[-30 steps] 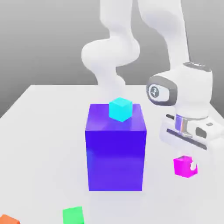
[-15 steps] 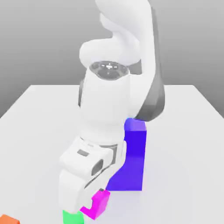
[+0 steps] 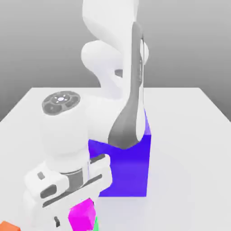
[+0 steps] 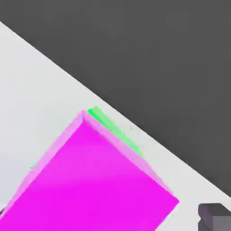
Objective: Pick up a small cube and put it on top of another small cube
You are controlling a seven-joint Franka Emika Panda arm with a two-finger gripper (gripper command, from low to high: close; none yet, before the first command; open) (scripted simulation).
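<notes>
Your magenta cube point(image 3: 81, 215) is at the near edge of the table point(image 3: 189, 135), directly over the green cube point(image 3: 95, 223), of which you see just a sliver at its lower corner in the exterior view. The hand view agrees: the magenta cube point(image 4: 94, 180) covers nearly all of the green cube point(image 4: 115, 127), leaving a thin green strip along one edge, so the two cubes look slightly offset rather than flush.

The gripper point(image 3: 67, 212) hangs right at the magenta cube with its jaws spread to full width, but the cube is still between the fingers, tilted, and not resting on the green one.

To finish this step well, pull the hand straight up along its own axis. Avoid any sideways drift or wrist twist until the fingers are above the magenta cube's top face, since a brushed finger could nudge it. Mind the big blue-purple block point(image 3: 128, 169) just behind and the orange cube point(image 3: 8, 226) at the exterior view's left.
</notes>
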